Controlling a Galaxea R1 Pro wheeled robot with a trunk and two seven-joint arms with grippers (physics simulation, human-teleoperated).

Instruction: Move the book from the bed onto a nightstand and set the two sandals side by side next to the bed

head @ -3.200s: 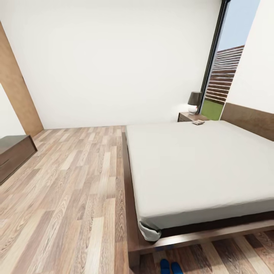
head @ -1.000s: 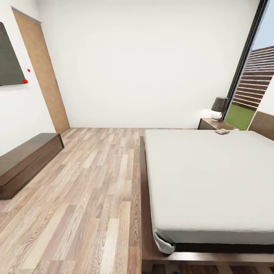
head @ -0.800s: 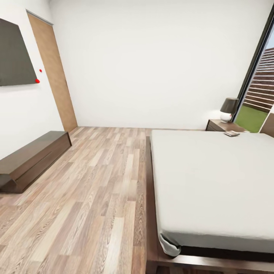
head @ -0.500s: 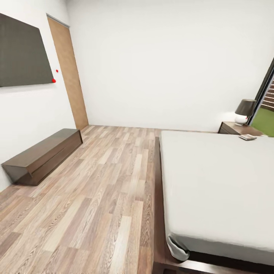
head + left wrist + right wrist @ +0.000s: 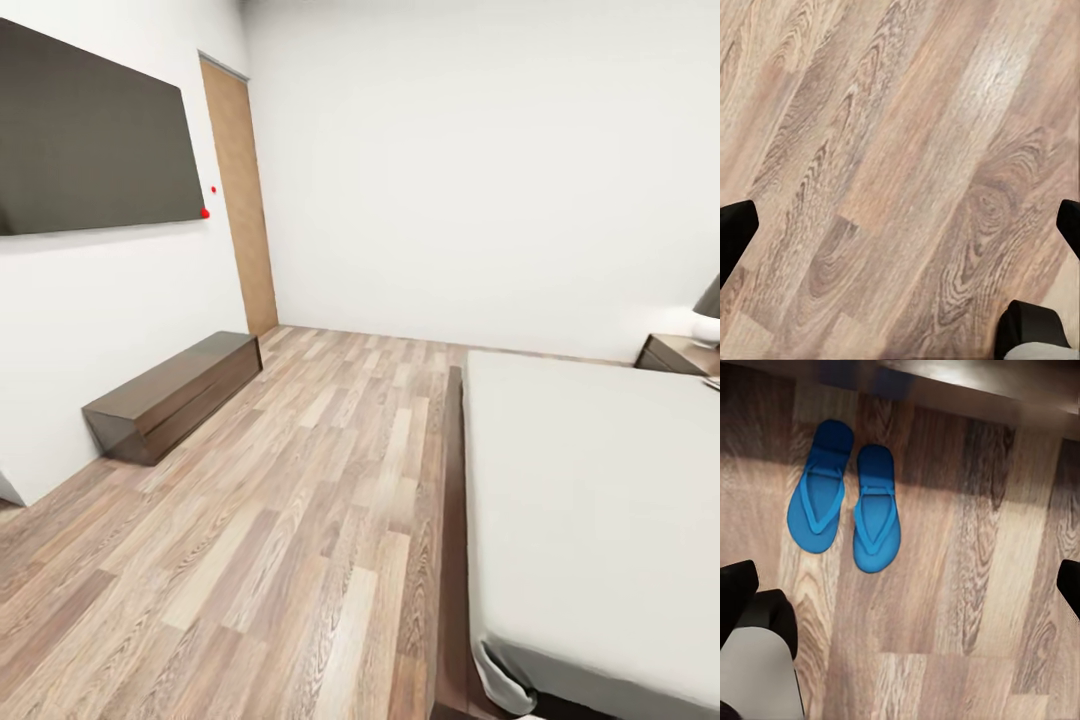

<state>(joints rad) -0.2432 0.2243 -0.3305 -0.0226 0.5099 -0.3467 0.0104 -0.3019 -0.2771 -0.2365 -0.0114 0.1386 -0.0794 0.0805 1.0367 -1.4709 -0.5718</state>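
Two blue sandals (image 5: 846, 496) are lying side by side on the floor by the bed (image 5: 590, 500) frame; light, floppy, best pinched at a sole edge. Both sets of fingers are hanging spread, holding nothing.

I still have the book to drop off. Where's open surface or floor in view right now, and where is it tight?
The bed top is bare, and wide wood floor lies open between it and the low cabinet. The nightstand is cut off at the frame edge under a lamp. Beside the two blue sandals, floor is free.
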